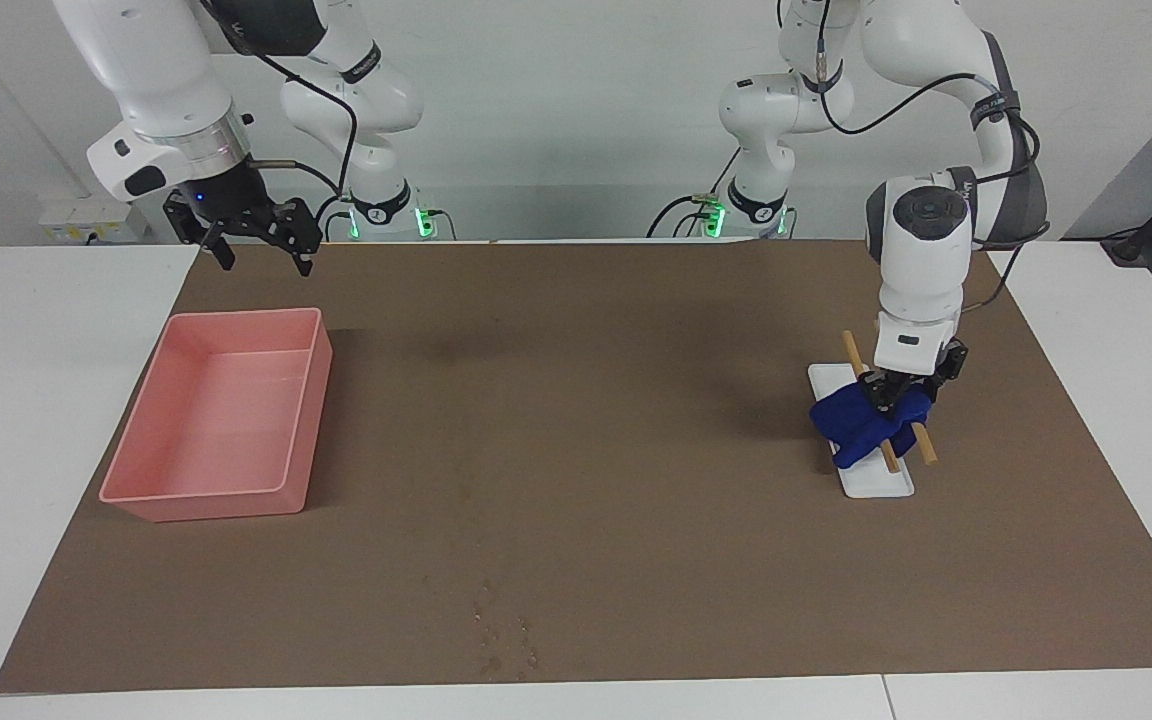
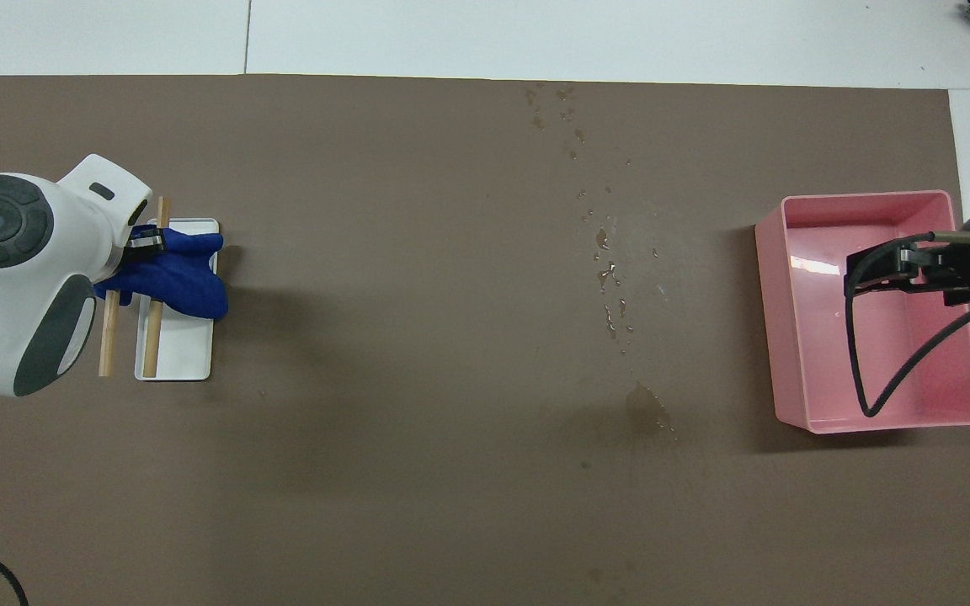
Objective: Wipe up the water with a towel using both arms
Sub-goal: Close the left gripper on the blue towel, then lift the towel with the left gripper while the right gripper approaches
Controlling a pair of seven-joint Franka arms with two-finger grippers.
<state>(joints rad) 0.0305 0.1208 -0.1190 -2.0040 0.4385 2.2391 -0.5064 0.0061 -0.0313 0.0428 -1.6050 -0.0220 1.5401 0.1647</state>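
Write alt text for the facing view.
The left gripper is down on a crumpled blue cloth towel lying across two wooden rods on a white tray; the right gripper waits above brown matting near a pink plastic bin.

Towel (image 1: 871, 425) lies bunched on two sticks (image 1: 914, 437) across a tray (image 1: 881, 482) near the mat's (image 1: 576, 560) left-arm edge. Bin (image 1: 221, 415) sits near the right-arm edge. Water (image 2: 643, 410) smudge on mat mid-table, droplets (image 2: 607, 278) trailing toward the edge farthest from robots.

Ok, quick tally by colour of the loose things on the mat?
Blue: 1, the towel
Pink: 1, the bin
White: 1, the tray
Wood: 2, stick, stick
Total: 5
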